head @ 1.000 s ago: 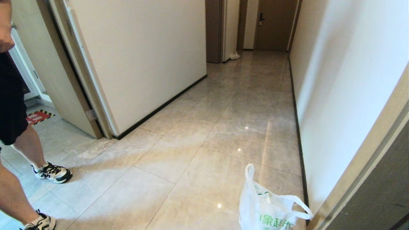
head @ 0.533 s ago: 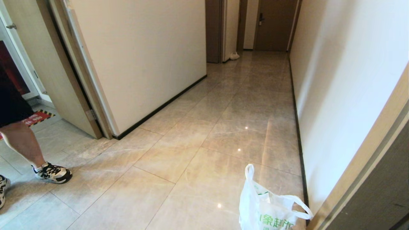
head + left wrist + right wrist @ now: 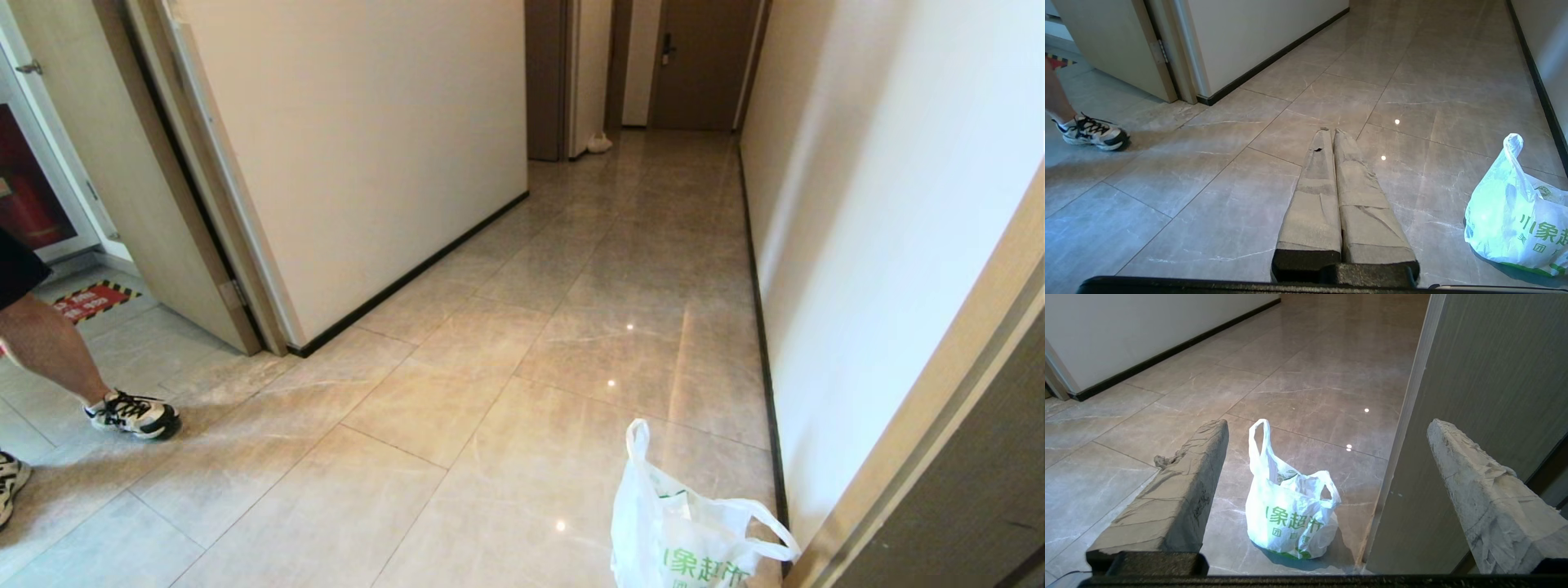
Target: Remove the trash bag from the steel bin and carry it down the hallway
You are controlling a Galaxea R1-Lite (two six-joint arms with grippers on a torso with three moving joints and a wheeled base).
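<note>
The trash bag (image 3: 694,531), white with green characters, stands on the hallway floor (image 3: 620,269) at the near right, handles up, close to a door frame. Nothing holds it. In the right wrist view the trash bag (image 3: 1290,514) sits on the tiles ahead of my right gripper (image 3: 1329,424), whose fingers are spread wide and empty. My left gripper (image 3: 1331,131) is shut with nothing in it, and the trash bag (image 3: 1515,216) lies off to its side. Neither gripper shows in the head view. The steel bin is out of view.
A person's legs and sneakers (image 3: 135,415) are at the left by an open door (image 3: 139,188). A door frame (image 3: 922,425) stands close on the right. A brown door (image 3: 706,65) closes the far end, with a small white thing (image 3: 600,143) near it.
The person has stepped further to the left, so less of the body is in view. The bag and the view have stayed still.
</note>
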